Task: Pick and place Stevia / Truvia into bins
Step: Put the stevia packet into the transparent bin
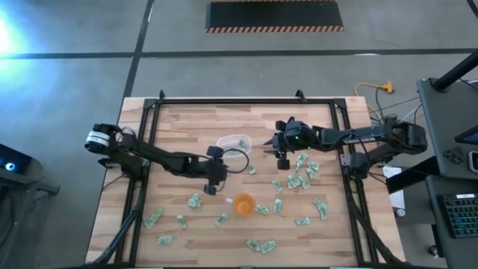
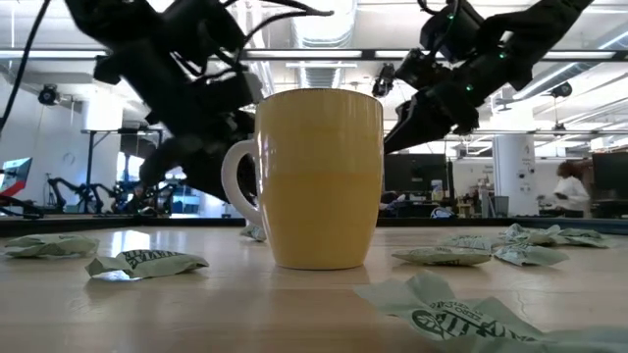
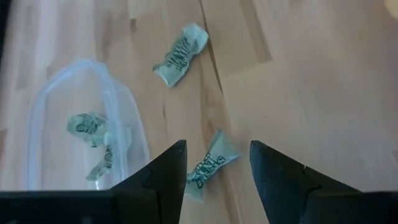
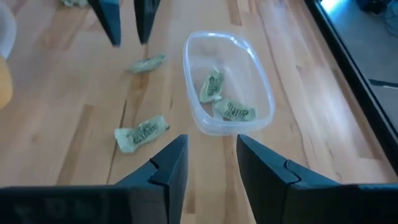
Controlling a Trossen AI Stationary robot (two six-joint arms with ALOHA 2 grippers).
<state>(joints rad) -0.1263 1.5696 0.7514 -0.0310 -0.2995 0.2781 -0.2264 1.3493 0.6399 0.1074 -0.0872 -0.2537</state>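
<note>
My two dark fingers [image 4: 168, 171] stand apart with nothing between them. Just beyond them sits the clear tub [image 4: 245, 59] holding two sachets [image 4: 212, 86]. Two more sachets [image 4: 142, 133] lie on the wood beside the tub.

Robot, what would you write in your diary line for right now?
left hand: open, above a sachet | right hand: open, empty, near tub | tub: two sachets inside | many sachets loose on table

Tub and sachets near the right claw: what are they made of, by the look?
Tub: clear, glossy plastic, probably thin; the wood grain and the sachets inside show through its wall.
Sachets: likely matte paper, pale green with print; they hold crumples and twisted ends. Any inner lining can't be seen.
</note>
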